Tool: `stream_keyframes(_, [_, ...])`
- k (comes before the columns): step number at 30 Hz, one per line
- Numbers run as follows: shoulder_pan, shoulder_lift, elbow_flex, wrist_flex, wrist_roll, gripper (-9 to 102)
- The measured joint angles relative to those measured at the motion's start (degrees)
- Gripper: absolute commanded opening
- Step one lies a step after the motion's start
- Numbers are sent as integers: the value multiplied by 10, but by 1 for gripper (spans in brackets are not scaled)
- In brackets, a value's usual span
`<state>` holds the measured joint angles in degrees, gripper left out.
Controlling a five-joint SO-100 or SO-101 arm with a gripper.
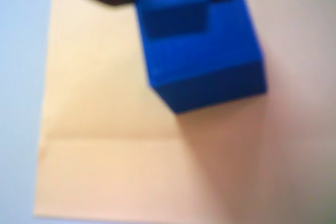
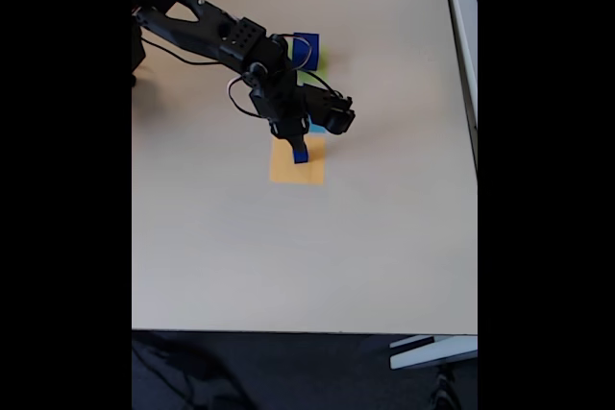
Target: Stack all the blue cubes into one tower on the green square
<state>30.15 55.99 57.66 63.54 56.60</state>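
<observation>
In the blurred wrist view, a larger blue cube (image 1: pixel 210 61) is over the orange square (image 1: pixel 105 145). A smaller blue piece is held above it, towards its far left side, running up to the dark gripper body at the top edge. A light-blue strip shows along the left edge of this view. The claw is clamped on the small piece.

In the fixed view, the black arm (image 2: pixel 207 31) reaches from the upper left, and the gripper (image 2: pixel 296 146) points down over the blue cube (image 2: pixel 301 150) at the top of the orange square (image 2: pixel 297 166). Just above, a bit of the light-blue square (image 2: pixel 316 128) peeks from under the arm. Further up, another blue cube (image 2: pixel 307 48) stands on the green square (image 2: pixel 317 60), apart from the gripper.
</observation>
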Motion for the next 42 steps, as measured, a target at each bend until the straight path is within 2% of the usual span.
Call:
stream_keyframes(26, [-11, 0, 25, -15, 11, 2])
stream_keyframes(42, [-11, 0, 25, -15, 11, 0])
